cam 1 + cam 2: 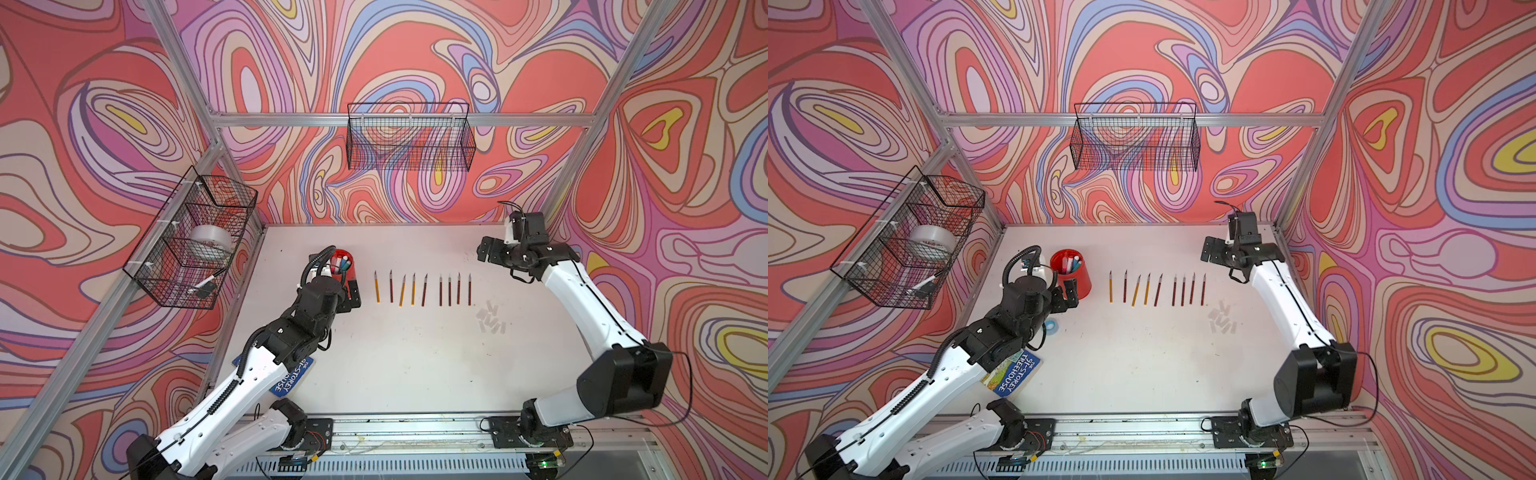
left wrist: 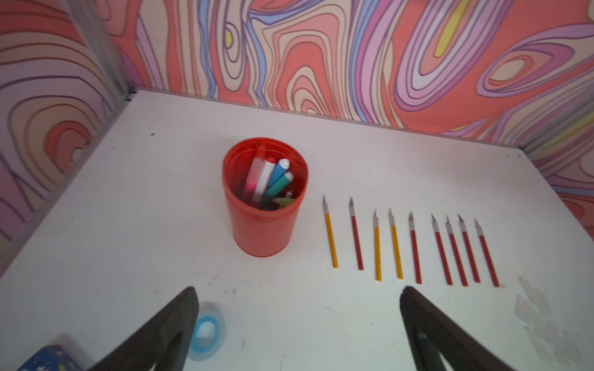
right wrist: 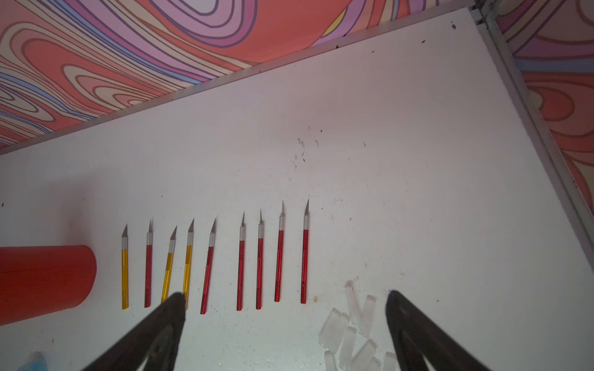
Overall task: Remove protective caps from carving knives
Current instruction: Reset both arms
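Several carving knives point(image 1: 424, 291) point(image 1: 1158, 291) lie side by side in a row on the white table, yellow and dark red handles, blades pointing to the back wall. In both wrist views the knives point(image 2: 415, 253) point(image 3: 259, 266) show bare metal tips. The protective caps point(image 1: 490, 320) point(image 1: 1223, 321) lie loose in a small heap right of the row; the heap of caps point(image 3: 353, 334) sits just inside one finger. My right gripper point(image 1: 484, 249) point(image 3: 285, 294) hangs open and empty behind and above the heap. My left gripper point(image 1: 1069, 293) point(image 2: 299, 290) is open and empty left of the row.
A red cup point(image 1: 1079, 286) point(image 2: 263, 234) of thick markers stands left of the knives, close to my left gripper. A blue tape roll point(image 1: 1052, 325) point(image 2: 205, 332) and a book point(image 1: 1013, 374) lie under the left arm. Wire baskets point(image 1: 409, 137) point(image 1: 195, 241) hang on the walls.
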`<state>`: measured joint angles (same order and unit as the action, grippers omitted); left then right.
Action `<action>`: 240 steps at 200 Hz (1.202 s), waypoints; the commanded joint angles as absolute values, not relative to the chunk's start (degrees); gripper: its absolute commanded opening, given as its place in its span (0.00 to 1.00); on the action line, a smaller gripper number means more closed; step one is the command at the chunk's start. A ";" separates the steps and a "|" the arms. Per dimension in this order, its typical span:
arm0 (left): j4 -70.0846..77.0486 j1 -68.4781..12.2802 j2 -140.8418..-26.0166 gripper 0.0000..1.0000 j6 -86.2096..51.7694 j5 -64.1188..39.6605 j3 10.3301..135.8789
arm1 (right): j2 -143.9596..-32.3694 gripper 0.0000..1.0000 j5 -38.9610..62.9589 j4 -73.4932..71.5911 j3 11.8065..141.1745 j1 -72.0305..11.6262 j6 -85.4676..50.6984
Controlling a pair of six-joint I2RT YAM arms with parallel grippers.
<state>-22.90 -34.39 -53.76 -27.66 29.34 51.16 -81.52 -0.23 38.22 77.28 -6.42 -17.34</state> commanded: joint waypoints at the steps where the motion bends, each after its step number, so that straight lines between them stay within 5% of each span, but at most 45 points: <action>1: -26.32 -34.01 -53.22 1.00 -28.44 41.95 51.67 | -74.74 0.98 -0.38 27.26 71.68 -6.30 -14.98; 62: -19.25 -34.01 -51.59 1.00 -23.50 48.29 47.06 | -58.82 0.98 12.57 0.04 50.43 -6.32 -8.71; 96: 1.45 -34.01 -51.87 1.00 -7.63 42.11 36.99 | -54.45 0.98 5.69 -8.25 43.34 -6.33 -8.35; 128: 10.65 -34.01 -51.23 1.00 -4.75 48.74 31.01 | -57.62 0.98 -2.02 -8.34 43.17 -6.27 -5.06; 161: 30.73 -33.64 -52.57 1.00 12.26 48.82 21.62 | -61.17 0.99 -2.97 -15.39 39.74 -6.30 -1.97; 202: 33.76 -21.52 -59.75 1.00 4.22 38.31 18.09 | -66.04 0.98 -8.52 -19.42 37.72 -6.30 -5.28; 240: 39.82 -11.06 -68.47 1.00 -0.47 25.64 16.54 | -66.35 0.98 1.60 -21.44 35.13 -6.27 0.22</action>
